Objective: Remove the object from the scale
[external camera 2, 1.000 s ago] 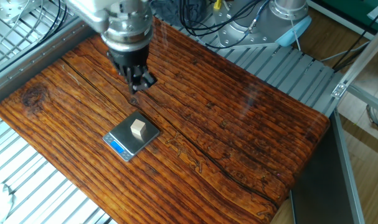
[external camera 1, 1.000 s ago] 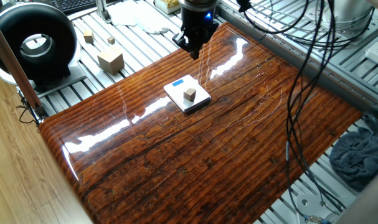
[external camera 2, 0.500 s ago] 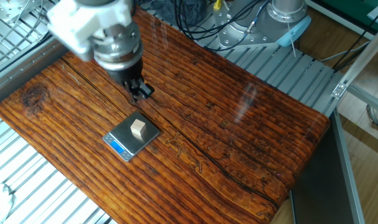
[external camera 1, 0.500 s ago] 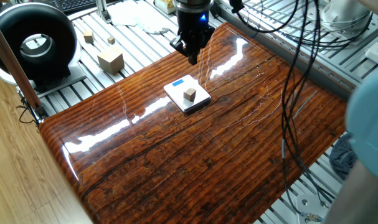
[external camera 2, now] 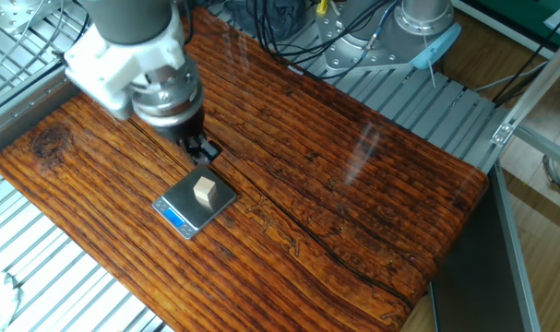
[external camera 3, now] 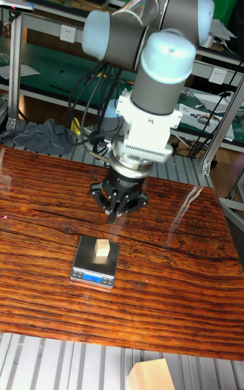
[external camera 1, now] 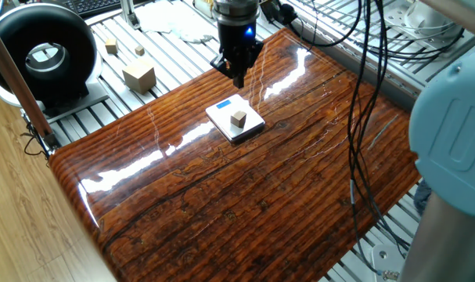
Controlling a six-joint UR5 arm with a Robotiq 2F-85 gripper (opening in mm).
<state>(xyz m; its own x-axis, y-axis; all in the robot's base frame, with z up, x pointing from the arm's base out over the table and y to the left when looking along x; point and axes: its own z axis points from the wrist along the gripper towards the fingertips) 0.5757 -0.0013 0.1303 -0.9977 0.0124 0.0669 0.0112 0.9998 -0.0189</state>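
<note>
The object, a tiny tan wooden cube (external camera 1: 238,118), sits near the middle of the scale (external camera 1: 250,125), a thin white square pad with a blue strip on one edge. The other fixed view shows the cube (external camera 2: 204,190) on the scale (external camera 2: 182,206) too, and so does the tall fixed view, cube (external camera 3: 102,248) on scale (external camera 3: 84,259). My gripper (external camera 1: 238,76) hangs above the wooden tabletop just beyond the scale, pointing down, with its fingertips together and nothing between them. It also appears from the other side (external camera 2: 203,151) and from the front (external camera 3: 114,213), apart from the cube.
A larger pale wooden block (external camera 1: 138,75) and two small cubes (external camera 1: 111,47) lie on the slatted metal bench at far left, by a black round device (external camera 1: 41,55). Black cables (external camera 1: 362,117) hang over the table's right side. The arm's pale body (external camera 1: 452,157) fills the right edge.
</note>
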